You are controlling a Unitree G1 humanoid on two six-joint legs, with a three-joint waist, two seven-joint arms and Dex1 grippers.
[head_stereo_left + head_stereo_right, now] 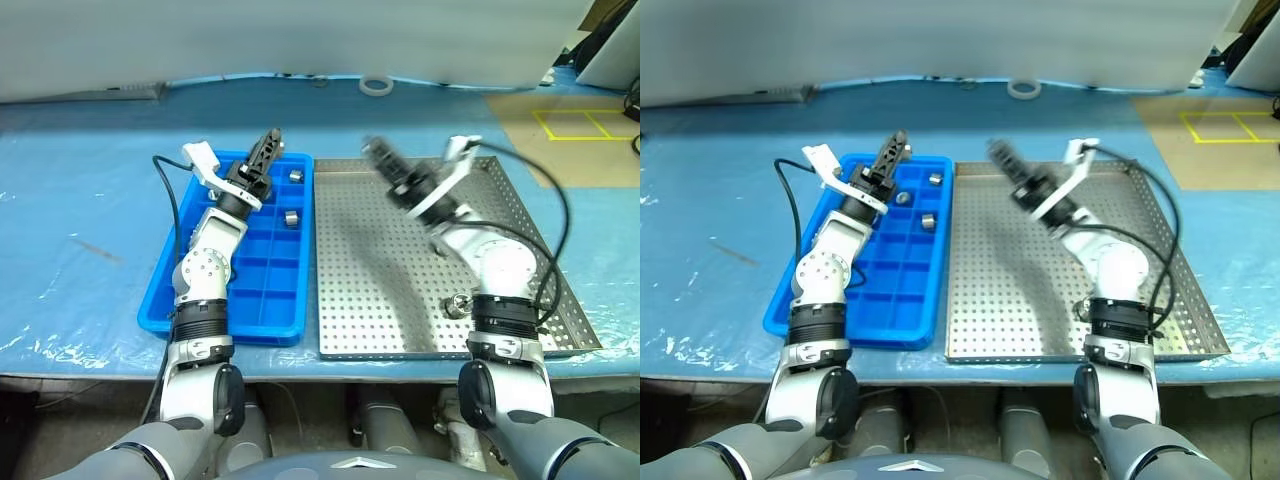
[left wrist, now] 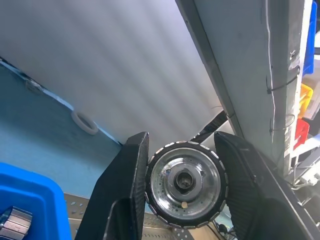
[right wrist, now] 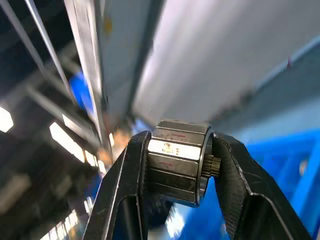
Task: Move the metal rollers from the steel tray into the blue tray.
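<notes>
1. Currently, one metal roller (image 2: 186, 183) is clamped between the two black fingers of the left gripper (image 1: 264, 152), which is raised above the far end of the blue tray (image 1: 165, 290).
2. A second roller (image 3: 177, 161) is pinched by its two ends by the right gripper (image 1: 375, 152), which is held above the far left part of the steel tray (image 1: 400, 300), just right of the blue tray.
3. Three rollers (image 1: 296, 176) are seen in far compartments of the blue tray; one more (image 1: 457, 303) is seen on the steel tray's near right area.
4. The rollers are judged rigid, dense and smooth, so slipping is likely; a grip across the outer wall is judged safest.
5. The steel tray's floor is perforated and touches the blue tray's right side; both are set on a pale blue table sheet (image 1: 80, 200).
6. A white tape ring (image 1: 376, 85) is seen beyond the steel tray, near a pale wall panel (image 1: 300, 35).
</notes>
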